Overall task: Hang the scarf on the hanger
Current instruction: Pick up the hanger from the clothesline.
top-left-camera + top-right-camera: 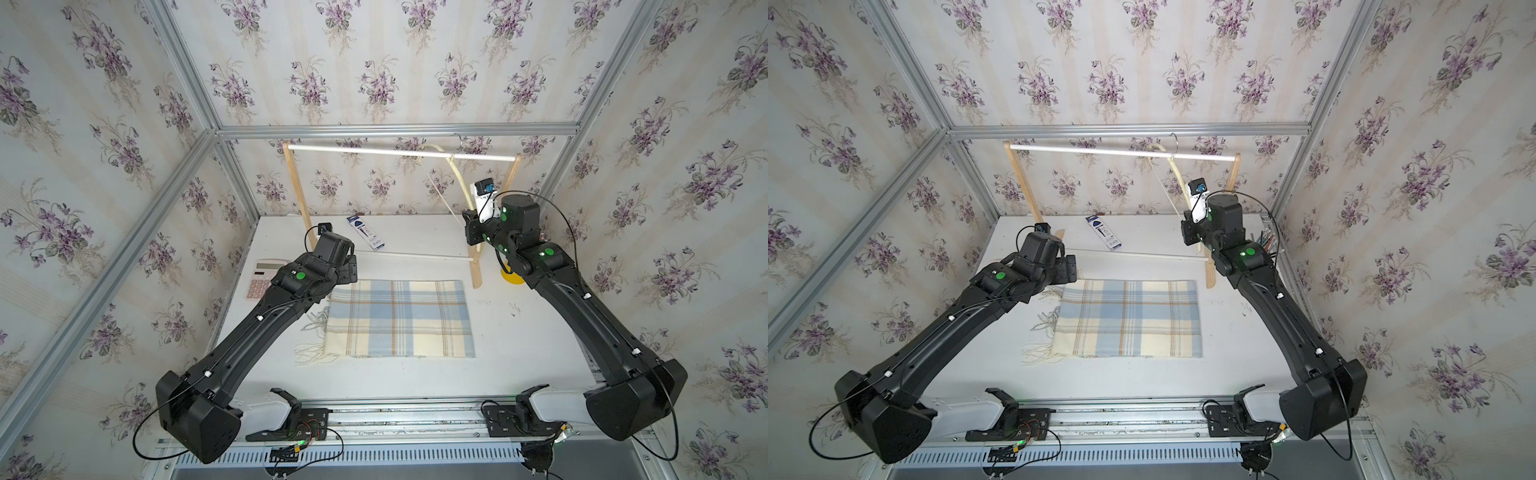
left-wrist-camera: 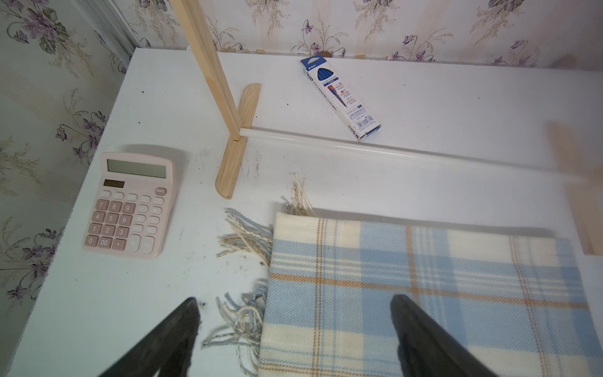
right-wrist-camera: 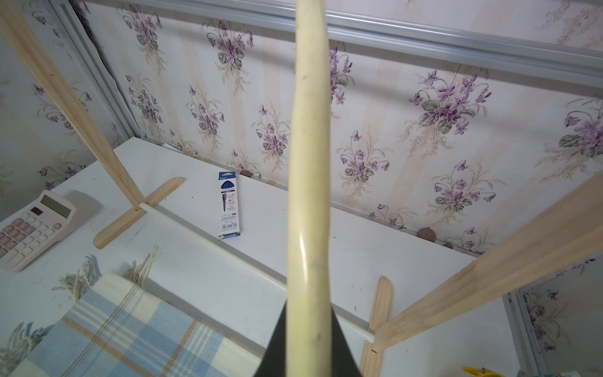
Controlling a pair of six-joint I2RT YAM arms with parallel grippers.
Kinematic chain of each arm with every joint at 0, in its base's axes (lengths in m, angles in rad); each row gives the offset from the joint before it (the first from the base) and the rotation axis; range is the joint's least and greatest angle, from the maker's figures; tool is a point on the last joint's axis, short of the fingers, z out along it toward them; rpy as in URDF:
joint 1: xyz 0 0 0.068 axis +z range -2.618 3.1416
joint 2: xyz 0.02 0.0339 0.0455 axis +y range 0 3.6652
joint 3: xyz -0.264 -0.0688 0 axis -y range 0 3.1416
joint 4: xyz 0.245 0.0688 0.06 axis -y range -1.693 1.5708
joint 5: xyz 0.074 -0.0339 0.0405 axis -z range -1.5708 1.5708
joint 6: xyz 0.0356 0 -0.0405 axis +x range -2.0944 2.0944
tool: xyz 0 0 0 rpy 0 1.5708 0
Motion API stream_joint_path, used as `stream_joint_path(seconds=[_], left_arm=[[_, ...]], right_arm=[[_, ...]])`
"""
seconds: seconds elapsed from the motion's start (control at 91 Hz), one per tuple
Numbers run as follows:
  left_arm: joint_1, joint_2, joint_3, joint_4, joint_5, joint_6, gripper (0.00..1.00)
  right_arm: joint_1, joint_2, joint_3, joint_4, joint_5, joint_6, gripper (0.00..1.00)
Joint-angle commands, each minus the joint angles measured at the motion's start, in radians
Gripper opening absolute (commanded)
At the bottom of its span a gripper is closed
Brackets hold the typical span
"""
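The scarf [image 1: 399, 320] [image 1: 1129, 318] lies folded flat in the middle of the table, its cream fringe [image 2: 243, 235] at the left edge. The hanger [image 1: 459, 178] [image 1: 1177, 176] hangs tilted by its metal hook from the rack's top rod. My right gripper [image 1: 468, 214] [image 1: 1185, 226] [image 3: 308, 326] is shut on the lower end of one curved arm of the hanger [image 3: 308, 196]. My left gripper [image 1: 351, 266] [image 1: 1069, 268] [image 2: 295, 303] is open above the scarf's [image 2: 424, 293] far left corner, one finger over the bare table, the other over the cloth.
The wooden rack with white rods [image 1: 399, 153] stands across the back of the table, with its lower rod [image 1: 415, 255] just behind the scarf. A pink calculator [image 1: 262, 278] lies at the left, a blue pencil box [image 1: 365, 232] at the back, a yellow object [image 1: 512, 277] by the right arm.
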Motion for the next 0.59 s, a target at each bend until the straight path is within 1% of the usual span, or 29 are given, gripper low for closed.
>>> stream_joint_path(seconds=[0.0, 0.121, 0.22, 0.352, 0.506, 0.527, 0.582], left_arm=[[-0.006, 0.001, 0.027, 0.006, -0.016, 0.02, 0.93], [-0.029, -0.002, 0.088, -0.01, -0.011, 0.028, 0.93], [-0.07, -0.005, 0.141, -0.018, -0.002, 0.036, 0.93], [-0.131, 0.003, 0.198, -0.035, 0.004, 0.037, 0.93], [-0.184, 0.027, 0.223, -0.05, 0.038, 0.004, 0.93], [-0.189, 0.033, 0.227, -0.056, 0.052, -0.003, 0.93], [-0.197, 0.049, 0.237, -0.065, 0.1, -0.021, 0.92]], right_arm=[[0.002, -0.032, -0.031, 0.099, 0.008, 0.041, 0.0], [0.01, -0.092, -0.131, 0.136, -0.006, 0.079, 0.0], [0.036, -0.123, -0.203, 0.164, 0.003, 0.081, 0.0], [0.071, -0.106, -0.21, 0.159, 0.027, 0.068, 0.0], [0.148, -0.092, -0.235, 0.178, 0.08, 0.066, 0.0], [0.184, -0.089, -0.243, 0.184, 0.094, 0.066, 0.0], [0.235, -0.078, -0.259, 0.201, 0.155, 0.066, 0.0]])
